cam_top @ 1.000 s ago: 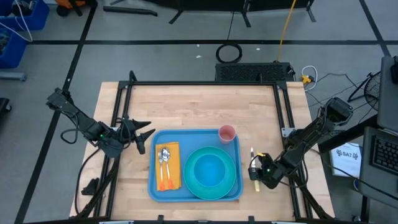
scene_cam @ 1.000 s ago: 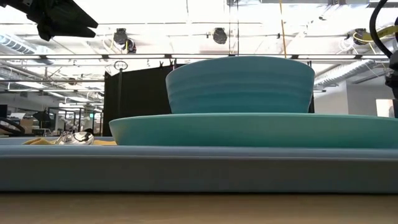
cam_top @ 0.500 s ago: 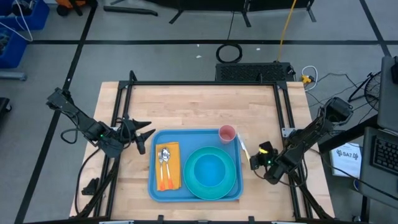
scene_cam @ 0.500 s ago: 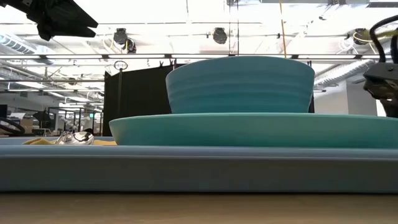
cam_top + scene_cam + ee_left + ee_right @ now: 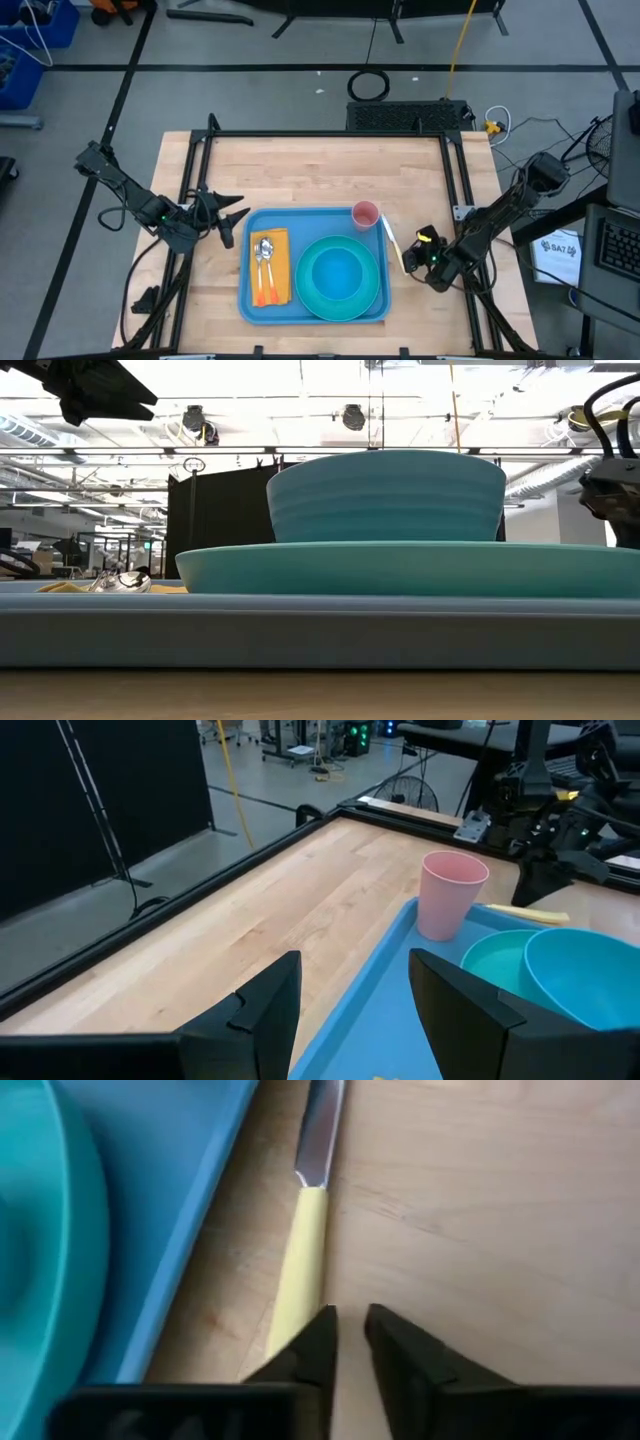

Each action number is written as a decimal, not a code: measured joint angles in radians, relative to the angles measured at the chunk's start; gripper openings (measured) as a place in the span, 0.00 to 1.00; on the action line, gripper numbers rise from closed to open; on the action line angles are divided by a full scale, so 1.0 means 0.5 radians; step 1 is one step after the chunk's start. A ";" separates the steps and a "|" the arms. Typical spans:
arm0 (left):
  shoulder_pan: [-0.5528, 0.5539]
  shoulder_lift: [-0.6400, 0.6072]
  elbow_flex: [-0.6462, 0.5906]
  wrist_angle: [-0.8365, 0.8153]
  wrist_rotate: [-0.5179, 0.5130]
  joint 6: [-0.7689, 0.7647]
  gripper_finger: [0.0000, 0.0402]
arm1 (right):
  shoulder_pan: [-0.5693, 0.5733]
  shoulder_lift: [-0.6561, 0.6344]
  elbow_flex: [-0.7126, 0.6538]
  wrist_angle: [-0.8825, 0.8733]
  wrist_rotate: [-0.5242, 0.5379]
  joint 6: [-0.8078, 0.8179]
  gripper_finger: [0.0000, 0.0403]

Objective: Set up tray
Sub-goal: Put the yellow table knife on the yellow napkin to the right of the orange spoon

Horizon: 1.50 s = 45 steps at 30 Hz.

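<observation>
Right gripper (image 5: 418, 252), high view, right of centre: over bare table beside the blue tray (image 5: 246, 300), which fills the lower centre with plate (image 5: 312, 300), bowl (image 5: 336, 273), pink cup (image 5: 365, 214) and napkin (image 5: 282, 262); left gripper (image 5: 232, 214) waits, fingers spread, at the tray's upper-left corner. Right wrist view: fingers (image 5: 310, 1345) nearly closed, grasping nothing, a yellow-handled knife (image 5: 300, 1260) lying beside the tray's edge. Left wrist view: fingers (image 5: 262, 1010) parted, tray and cup ahead.

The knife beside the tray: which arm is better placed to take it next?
Probably the right. Its hand hovers beside the yellow-handled knife, which lies on the table along the tray's right rim. The left hand waits, open, off the tray's far corner.
</observation>
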<state>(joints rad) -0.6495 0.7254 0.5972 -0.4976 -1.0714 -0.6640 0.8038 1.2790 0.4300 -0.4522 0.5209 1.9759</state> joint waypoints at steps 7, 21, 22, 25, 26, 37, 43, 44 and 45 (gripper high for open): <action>0.000 -0.001 0.000 0.001 0.000 0.001 0.48 | 0.000 -0.147 -0.019 0.051 -0.022 -0.020 0.45; 0.001 0.000 0.000 -0.001 -0.001 0.002 0.48 | -0.252 -0.033 -0.009 0.434 -0.269 -0.284 0.51; 0.001 -0.001 0.000 0.000 -0.001 0.002 0.48 | -0.275 -0.023 -0.009 0.436 -0.294 -0.300 0.50; 0.001 0.000 0.000 0.000 -0.001 0.002 0.48 | -0.333 0.006 -0.010 0.471 -0.351 -0.315 0.49; 0.001 -0.001 0.000 0.001 -0.001 0.002 0.48 | -0.346 0.017 -0.010 0.502 -0.361 -0.330 0.48; 0.001 0.000 0.000 -0.001 -0.001 0.003 0.48 | -0.479 0.275 -0.005 0.514 -0.474 -0.416 0.35; 0.001 -0.001 0.000 -0.001 -0.001 0.003 0.48 | -0.503 0.361 0.007 0.464 -0.470 -0.423 0.11; 0.001 0.000 0.000 -0.001 -0.001 0.003 0.48 | -0.505 0.361 0.007 0.464 -0.459 -0.439 0.08; 0.001 0.000 0.000 0.000 -0.001 0.003 0.48 | -0.508 0.364 0.008 0.478 -0.456 -0.451 0.06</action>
<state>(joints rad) -0.6491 0.7253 0.5972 -0.4976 -1.0721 -0.6624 0.5496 1.4611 0.4339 -0.2133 0.2932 1.7502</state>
